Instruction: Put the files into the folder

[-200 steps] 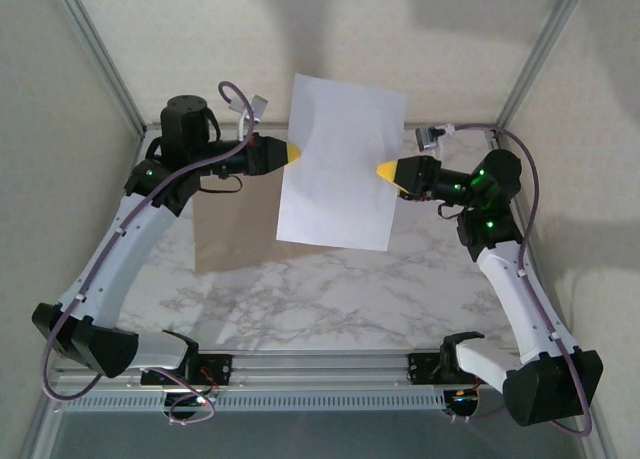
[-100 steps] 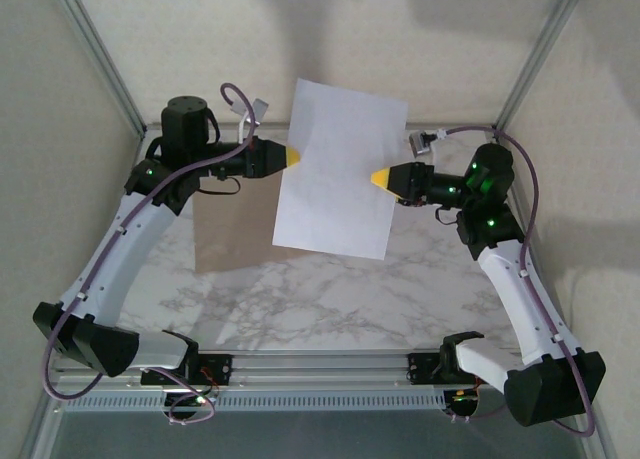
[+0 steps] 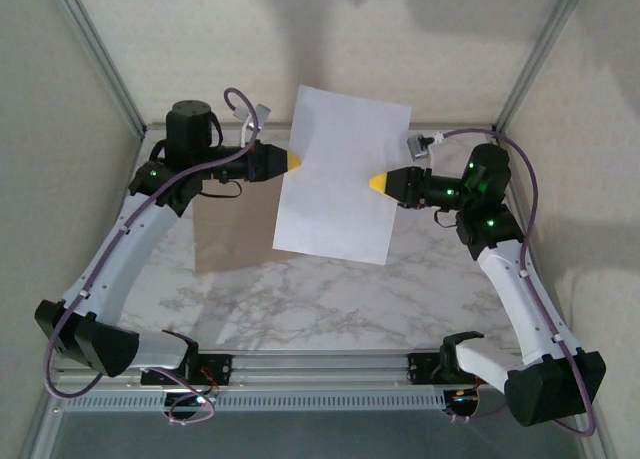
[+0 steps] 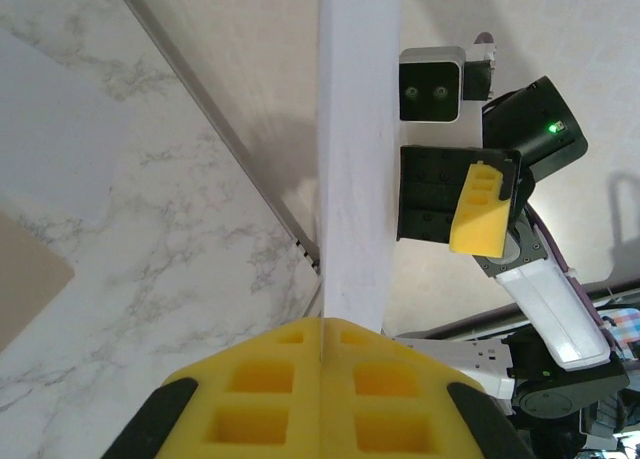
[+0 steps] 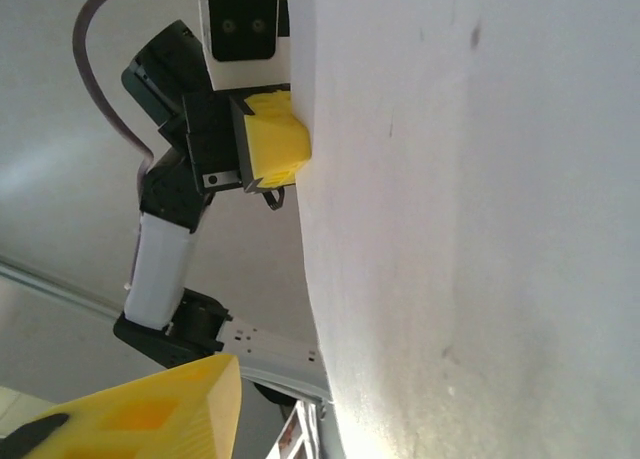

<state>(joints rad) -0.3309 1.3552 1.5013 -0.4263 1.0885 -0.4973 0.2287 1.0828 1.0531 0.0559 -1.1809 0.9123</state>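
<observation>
Where the white-grey veined marble table point(image 3: 300, 299) spreads between the arms, we see the flat tan-brown cardboard folder point(image 3: 232, 231) lying left of centre. Its right part is hidden behind the paper, and we cannot tell whether it holds anything. The left wrist view catches one tan corner point(image 4: 25, 289) of it on the marble.

Above the folder, the left gripper point(image 3: 293, 159) has its yellow foam fingers pressed tight together on the left edge of the thin white rectangular paper sheet point(image 3: 340, 169). The sheet hangs in the air over the far half of the table, clear of the folder.

From above the sheet faces us broadly. The left wrist view shows it edge-on point(image 4: 358, 149), rising from the seam of the left gripper point(image 4: 322, 364).

Further right, the right gripper point(image 3: 376, 182) reaches in over the sheet's right half. Its jaws are partly apart and astride the paper. In the left wrist view one yellow finger point(image 4: 478, 211) stands off from the sheet. In the right wrist view a finger point(image 5: 150, 419) sits apart from the white surface point(image 5: 470, 229), and the other finger is hidden by the paper. We see no grip there.

Purple cables point(image 3: 235, 97) loop at both wrists, and grey metal frame posts point(image 3: 100, 49) and beige walls enclose the table.
</observation>
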